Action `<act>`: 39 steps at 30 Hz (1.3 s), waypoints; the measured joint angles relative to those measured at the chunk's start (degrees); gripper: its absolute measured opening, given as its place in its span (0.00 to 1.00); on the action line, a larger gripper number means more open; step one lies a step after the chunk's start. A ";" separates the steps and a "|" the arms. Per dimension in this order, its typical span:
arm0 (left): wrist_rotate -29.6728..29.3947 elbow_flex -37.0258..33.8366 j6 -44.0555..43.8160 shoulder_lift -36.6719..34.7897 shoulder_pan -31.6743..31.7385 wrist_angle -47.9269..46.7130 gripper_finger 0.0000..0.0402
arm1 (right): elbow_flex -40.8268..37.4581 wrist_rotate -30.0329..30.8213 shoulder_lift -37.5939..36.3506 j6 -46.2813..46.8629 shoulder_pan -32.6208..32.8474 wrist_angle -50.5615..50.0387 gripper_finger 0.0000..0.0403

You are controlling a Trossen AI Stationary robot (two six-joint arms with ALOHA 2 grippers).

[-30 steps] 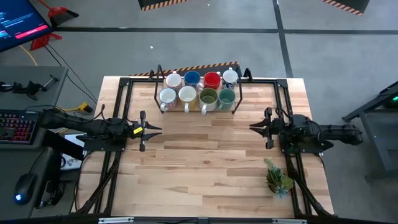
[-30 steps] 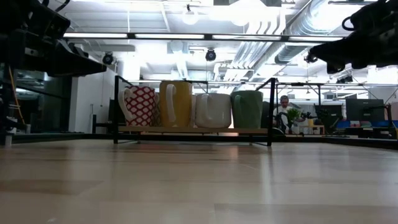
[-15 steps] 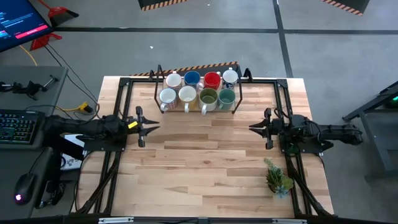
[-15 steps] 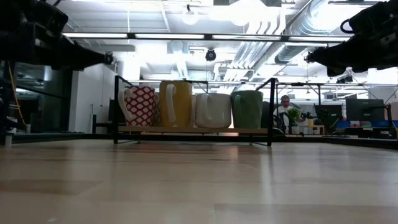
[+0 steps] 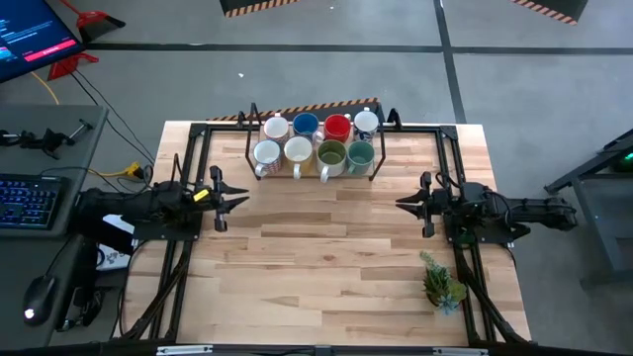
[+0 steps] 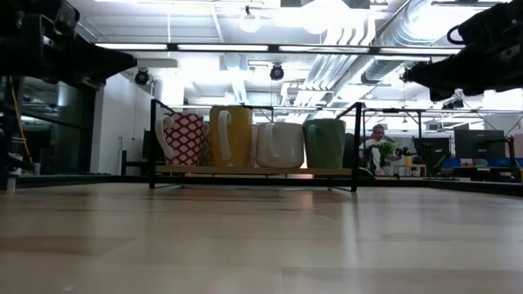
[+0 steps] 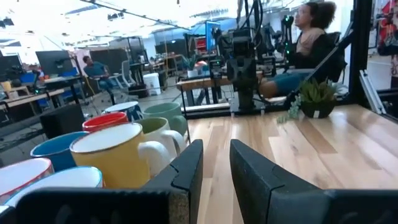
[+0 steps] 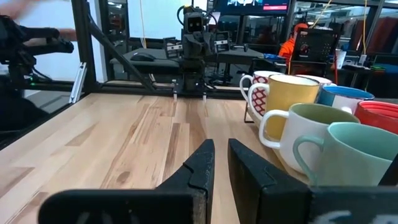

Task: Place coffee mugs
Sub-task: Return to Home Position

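Eight mugs [image 5: 316, 140] stand upright in two rows inside a black wire rack [image 5: 249, 129] at the middle of the table's far edge. From above I see white, blue, red, olive and teal ones. The low view shows a red-patterned mug [image 6: 184, 139], a yellow one [image 6: 231, 136], a white one and a green one. My left gripper [image 5: 243, 200] hovers near the left edge, pointing right, slightly open and empty; the mugs [image 7: 115, 158] stand beside it. My right gripper [image 5: 401, 203] hovers near the right edge, pointing left, shut and empty, with the mugs [image 8: 298, 134] off to its side.
A small spiky potted plant [image 5: 442, 282] stands on the table near the right near corner, below the right arm. Black frame rails [image 5: 198, 148] run along the table's left and right sides. Bare wood lies between the two grippers. A person [image 7: 308, 37] sits beyond the table's right side.
My left gripper has drawn back toward the table's left edge and a little toward the far edge, rising a little. The right arm and the mugs have kept still.
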 joint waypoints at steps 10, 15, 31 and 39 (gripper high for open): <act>-0.01 0.02 0.00 -0.04 0.00 0.21 0.17 | 0.07 -0.02 0.00 -0.02 0.00 -0.87 0.09; -0.01 0.02 0.01 -0.04 0.00 0.21 0.17 | 0.07 -0.04 0.00 0.00 0.01 -0.90 0.09; -0.01 0.02 0.02 -0.04 0.00 0.21 0.17 | 0.07 -0.03 0.00 0.00 0.00 -1.02 0.09; -0.01 0.02 0.02 -0.04 0.00 0.20 0.17 | 0.07 -0.02 0.00 0.00 0.00 -1.02 0.09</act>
